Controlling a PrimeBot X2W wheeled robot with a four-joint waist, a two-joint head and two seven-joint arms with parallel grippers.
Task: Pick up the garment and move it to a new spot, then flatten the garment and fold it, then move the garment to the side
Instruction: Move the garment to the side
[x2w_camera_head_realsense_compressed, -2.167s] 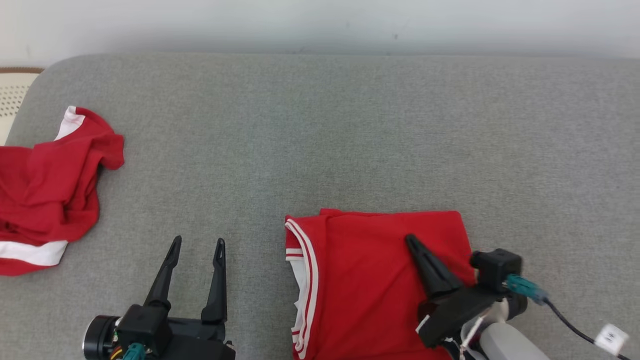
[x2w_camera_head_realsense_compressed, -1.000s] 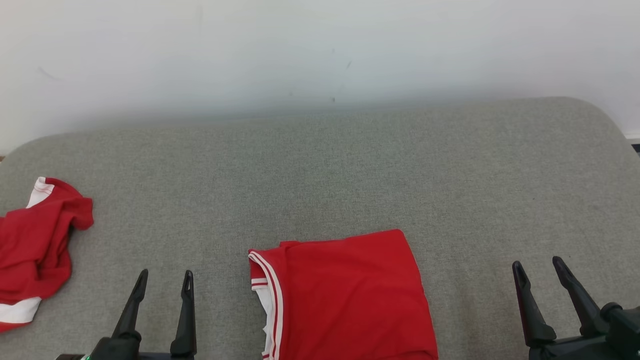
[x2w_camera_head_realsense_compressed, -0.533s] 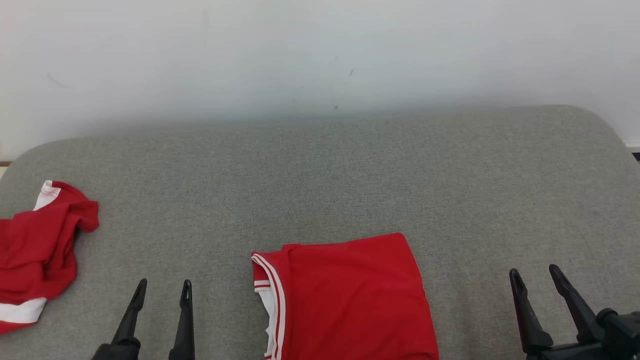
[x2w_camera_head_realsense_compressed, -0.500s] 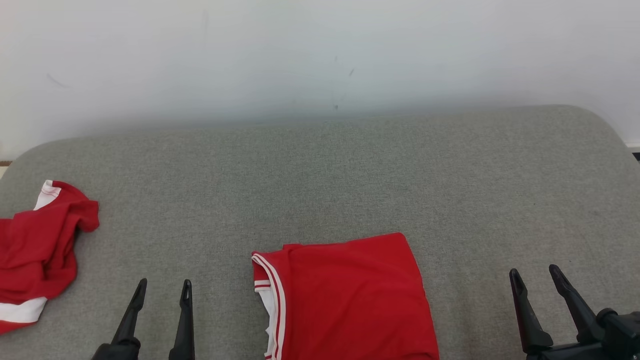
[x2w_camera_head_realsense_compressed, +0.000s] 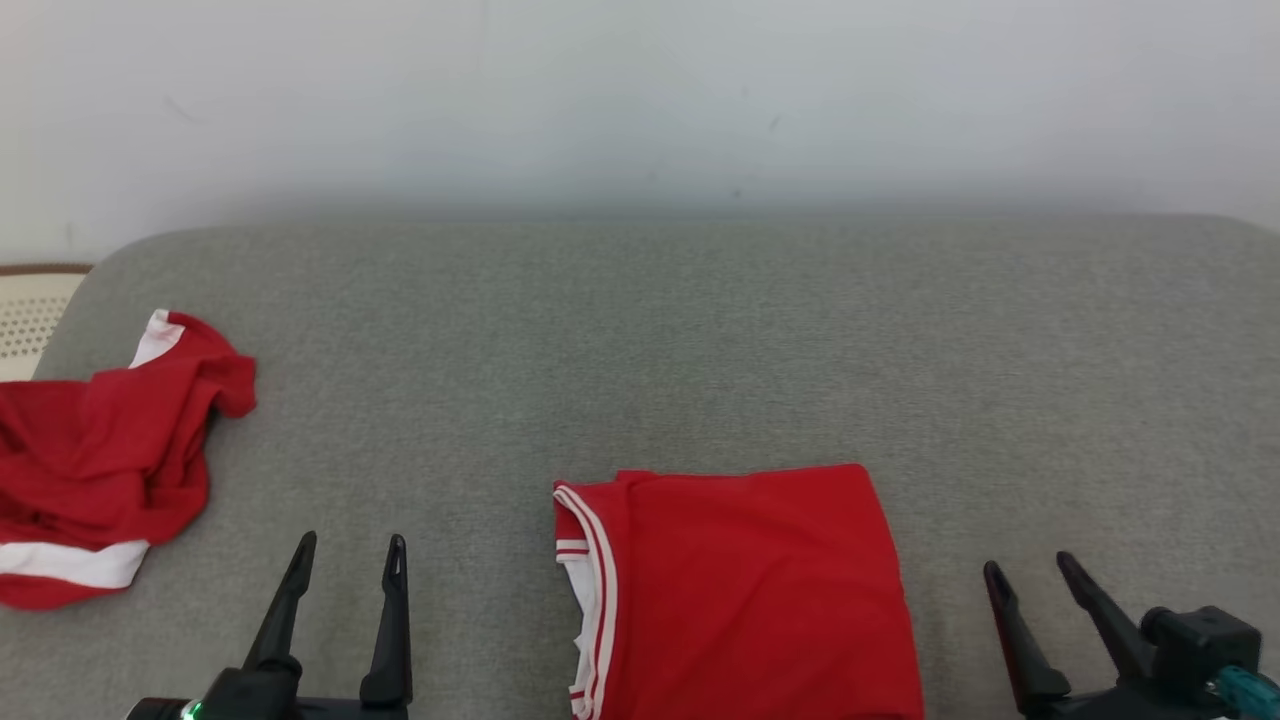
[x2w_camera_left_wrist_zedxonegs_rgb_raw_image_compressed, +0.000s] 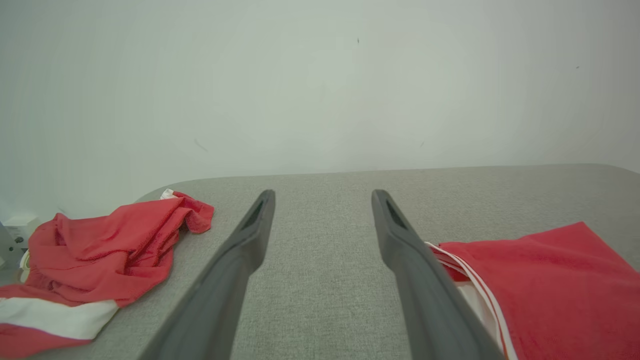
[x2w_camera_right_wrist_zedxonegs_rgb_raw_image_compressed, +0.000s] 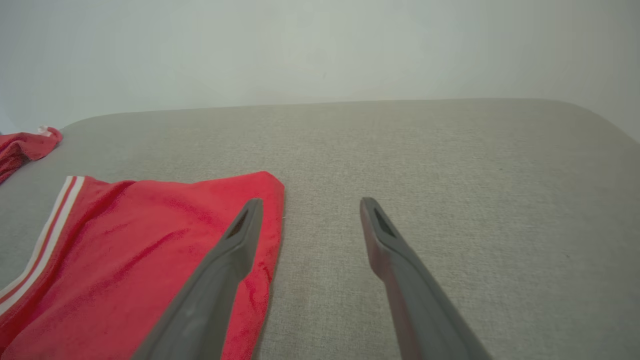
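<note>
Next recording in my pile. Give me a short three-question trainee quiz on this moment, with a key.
1. Multiple choice: relative to the folded red garment, the crumpled red garment lies
A) toward the robot's left
B) toward the robot's right
C) on top of it

2. True or false: the left pincer and the right pincer are both shut on the folded red garment.

3. Fill in: the folded red garment's white-striped edge faces the ___ pincer.

Key: 1 A. 2 False; both stand open and hold nothing. 3 left.
</note>
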